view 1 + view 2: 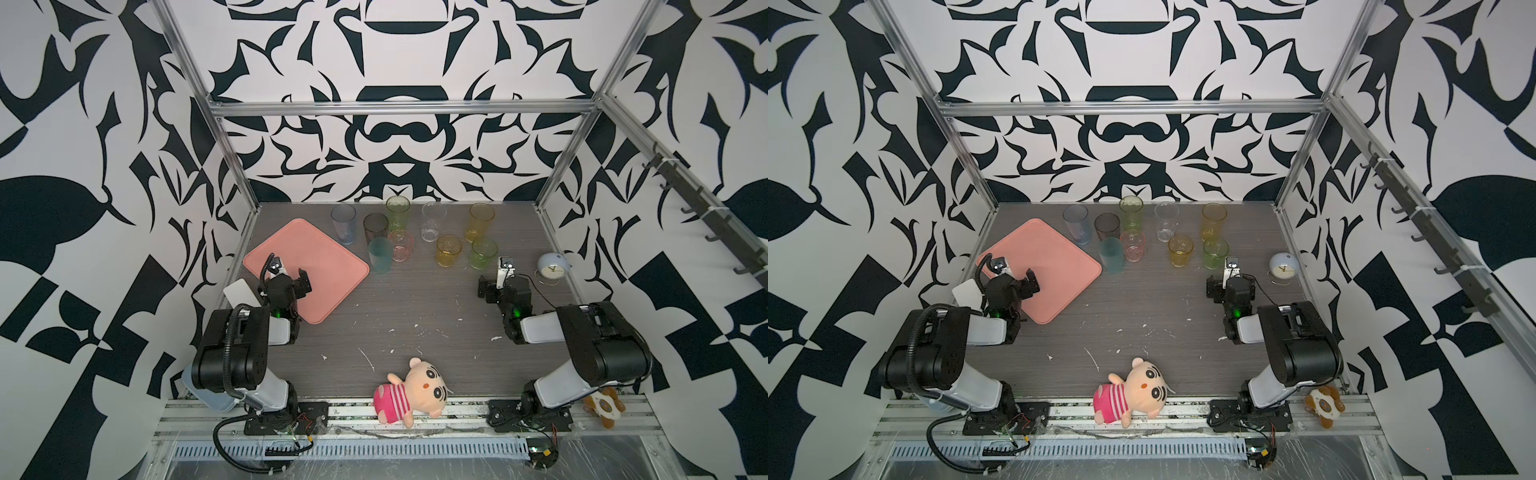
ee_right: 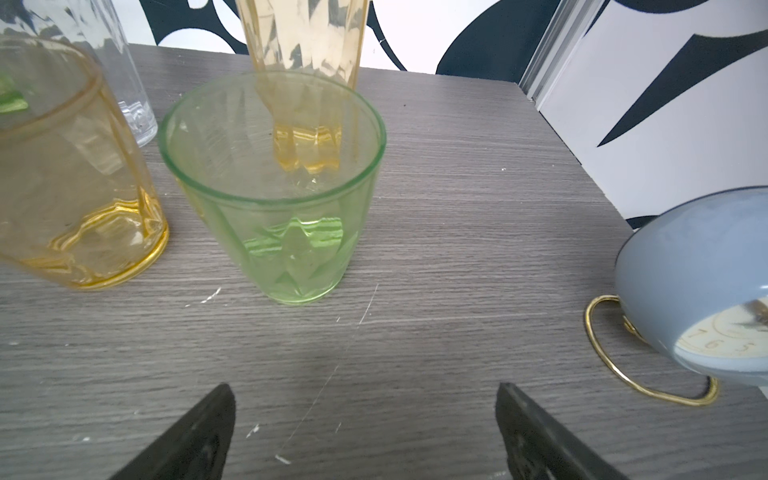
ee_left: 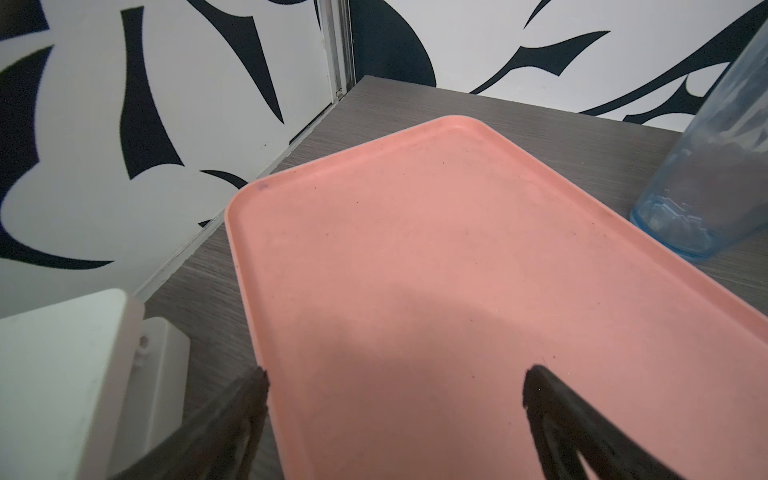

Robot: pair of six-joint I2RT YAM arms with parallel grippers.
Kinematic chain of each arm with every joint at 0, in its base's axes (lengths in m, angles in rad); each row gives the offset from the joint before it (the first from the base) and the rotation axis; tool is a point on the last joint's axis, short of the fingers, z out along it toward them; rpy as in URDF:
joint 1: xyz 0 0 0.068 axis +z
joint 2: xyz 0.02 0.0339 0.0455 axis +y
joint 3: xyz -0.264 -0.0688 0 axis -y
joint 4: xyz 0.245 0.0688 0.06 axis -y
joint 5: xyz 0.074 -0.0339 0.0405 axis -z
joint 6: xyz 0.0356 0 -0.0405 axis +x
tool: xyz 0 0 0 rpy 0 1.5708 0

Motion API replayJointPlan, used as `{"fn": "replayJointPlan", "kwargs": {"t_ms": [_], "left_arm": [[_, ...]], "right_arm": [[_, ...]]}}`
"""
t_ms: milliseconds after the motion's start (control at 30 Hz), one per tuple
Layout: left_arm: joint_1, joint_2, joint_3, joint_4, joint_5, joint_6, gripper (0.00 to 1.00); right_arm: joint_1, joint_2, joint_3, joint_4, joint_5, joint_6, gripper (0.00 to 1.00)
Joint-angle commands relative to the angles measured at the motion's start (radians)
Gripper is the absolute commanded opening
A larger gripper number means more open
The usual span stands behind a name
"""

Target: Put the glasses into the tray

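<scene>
facing the short green glass, both claws wide and empty

the right claw (image 2: 365,395) has its jaws spread apart with nothing between them, low over the bare table (image 2: 436,257). in the right wrist view the short green glass (image 2: 274,208) stands ahead of the gap, a little toward the left of the frame, upright with its mouth up and clear of the fingertips. the short amber glass (image 2: 79,187) is near it at the left edge. the tall yellow glass (image 2: 299,41) and the clear glass (image 2: 120,62) rise behind at the top. a blue clock (image 2: 698,282) leans at the right edge, well apart.

the left claw (image 3: 397,378) is also spread and empty, hovering over one end of the tray (image 3: 415,228), which holds nothing. the blue-grey glass (image 3: 706,166) stands on the table just off the tray's rim at the right of that frame. a white box (image 3: 54,374) sits at lower left.

in a top view the teal glass (image 1: 380,254), pink glass (image 1: 401,245), smoky glass (image 1: 376,228) and tall green glass (image 1: 398,212) cluster at upper centre, all on the table.

none of the glasses is in yet. the right arm looks nearer the green one. its long axis is vertical, so the jaws likely need to come in level from the side, shifted slightly left. the amber neighbour leaves that finger less room.
</scene>
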Motion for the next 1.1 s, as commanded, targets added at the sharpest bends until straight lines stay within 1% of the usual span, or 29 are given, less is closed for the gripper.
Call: {"fn": "replayJointPlan", "kwargs": {"t_ms": [0, 167, 233, 300, 367, 433, 467, 533, 633, 667, 767, 833, 900, 967, 1067], "left_arm": [[0.005, -0.007, 0.021, 0.005, -0.010, -0.007, 0.99], [0.005, -0.031, 0.006, 0.017, 0.016, 0.004, 0.99], [0.005, -0.070, -0.001, 0.001, 0.000, 0.000, 0.99], [0.005, -0.140, 0.006, -0.078, -0.060, -0.026, 0.99], [0.004, -0.213, 0.025, -0.180, -0.087, -0.040, 0.99], [0.003, -0.275, 0.043, -0.259, -0.088, -0.046, 1.00], [0.003, -0.332, 0.050, -0.295, -0.091, -0.056, 1.00], [-0.003, -0.408, 0.065, -0.377, -0.111, -0.094, 0.99], [-0.014, -0.532, 0.153, -0.679, -0.169, -0.266, 0.99], [-0.018, -0.561, 0.186, -0.770, -0.173, -0.308, 0.99], [-0.027, -0.606, 0.250, -0.953, -0.147, -0.398, 1.00], [-0.036, -0.621, 0.282, -1.053, -0.124, -0.441, 1.00], [-0.046, -0.636, 0.305, -1.121, -0.068, -0.474, 0.99], [-0.063, -0.647, 0.316, -1.179, -0.003, -0.501, 1.00], [-0.115, -0.642, 0.339, -1.276, 0.038, -0.503, 1.00]], "right_arm": [[-0.002, -0.013, 0.020, 0.023, 0.006, -0.009, 1.00], [-0.001, -0.016, 0.019, 0.028, 0.005, -0.010, 1.00], [-0.002, -0.033, 0.015, 0.020, 0.005, -0.011, 1.00], [-0.002, -0.064, 0.018, -0.008, -0.032, -0.013, 1.00], [-0.002, -0.108, 0.021, -0.055, -0.040, -0.015, 1.00], [-0.002, -0.167, 0.037, -0.146, -0.044, -0.008, 1.00], [-0.001, -0.202, 0.053, -0.211, -0.047, 0.001, 1.00], [-0.002, -0.268, 0.079, -0.319, -0.054, 0.027, 1.00], [-0.003, -0.371, 0.108, -0.446, -0.089, 0.088, 1.00], [-0.003, -0.414, 0.110, -0.473, -0.098, 0.132, 1.00], [-0.003, -0.532, 0.134, -0.588, -0.110, 0.256, 1.00], [-0.003, -0.600, 0.164, -0.680, -0.150, 0.315, 1.00], [-0.002, -0.652, 0.198, -0.762, -0.213, 0.379, 1.00], [-0.002, -0.694, 0.243, -0.869, -0.255, 0.498, 1.00], [-0.003, -0.724, 0.277, -0.914, -0.433, 0.606, 1.00]]}}
